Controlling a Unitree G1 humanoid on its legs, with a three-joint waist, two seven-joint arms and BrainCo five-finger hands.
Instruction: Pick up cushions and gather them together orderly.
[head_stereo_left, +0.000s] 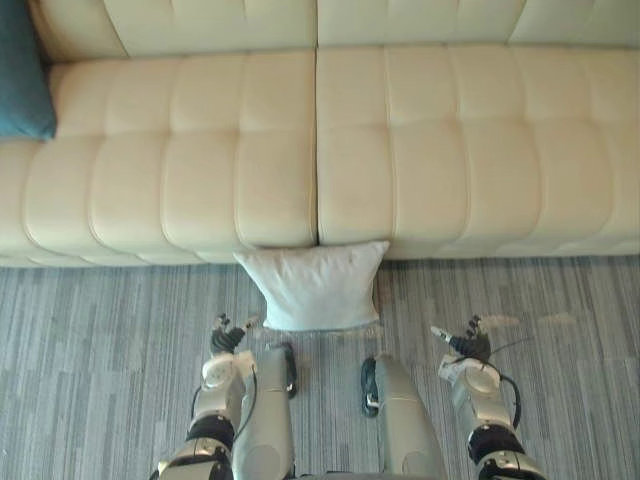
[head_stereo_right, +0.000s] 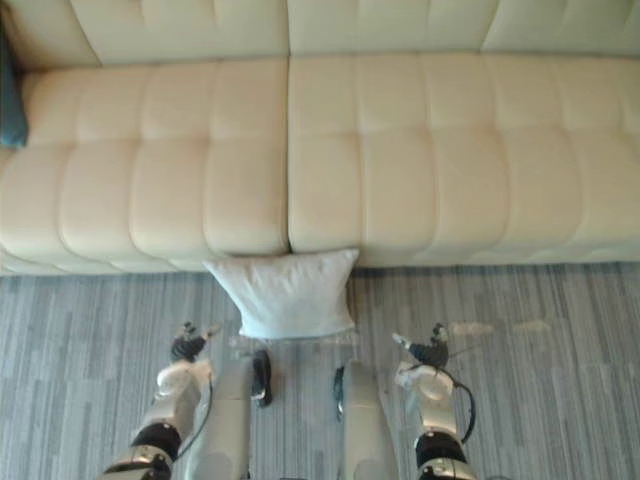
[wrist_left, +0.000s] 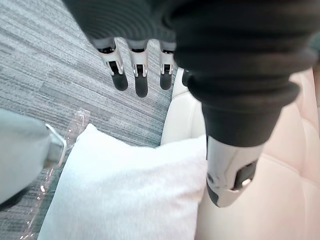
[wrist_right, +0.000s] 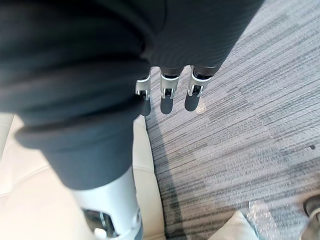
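Hands hang empty, fingers straight and slack: the left hand (head_stereo_left: 228, 336) low over the floor, the right hand (head_stereo_left: 466, 342) likewise. Behind them runs a cream sofa (head_stereo_left: 420, 150), tufted and leather-looking, with grey striped carpet (head_stereo_left: 100, 350) in front. The white cushion (head_stereo_left: 315, 285) – soft, woven, plump – leans on the carpet against the sofa's front between the hands, nearer the left, its long side along the sofa. A teal cushion (head_stereo_left: 20, 75) sits on the seat, far left.

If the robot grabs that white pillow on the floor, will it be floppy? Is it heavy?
The white square fabric cushion looks puffy with soft corners, so it would probably squash and sag. Likely light for its size. Flat-sided and leaning on the cream tufted sofa, it should slide, not roll.
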